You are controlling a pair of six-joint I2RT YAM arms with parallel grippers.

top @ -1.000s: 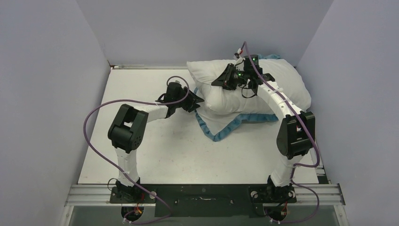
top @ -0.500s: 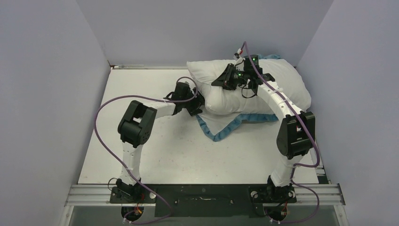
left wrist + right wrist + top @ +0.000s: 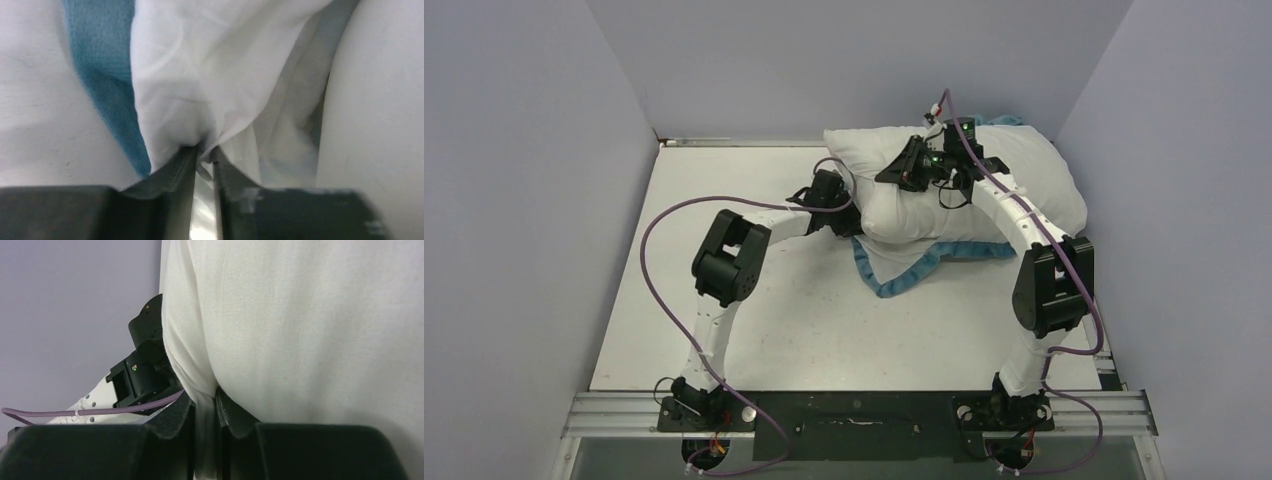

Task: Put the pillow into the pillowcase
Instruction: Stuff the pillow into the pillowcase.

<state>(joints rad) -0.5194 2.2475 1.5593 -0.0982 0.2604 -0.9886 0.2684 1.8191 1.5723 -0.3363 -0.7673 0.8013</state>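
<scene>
The pillow (image 3: pixel 1024 190) lies plump at the table's (image 3: pixel 774 330) far right, on top of the pillowcase (image 3: pixel 894 283), whose blue ruffle pokes out under its near left side. The right gripper (image 3: pixel 205 402) is clamped on a pinch of the pillow's white fabric (up on its top). The left gripper (image 3: pixel 204 155), low at the pillow's left end, is closed on a fold of the pillowcase's white cloth beside the blue edge.

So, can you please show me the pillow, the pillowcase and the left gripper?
pillow (image 3: pixel 1049 170): top view, its bare white right part.
pillowcase (image 3: pixel 892 287): top view, its blue ruffled edge.
left gripper (image 3: pixel 204 152): left wrist view, the spot where it pinches white cloth.
</scene>
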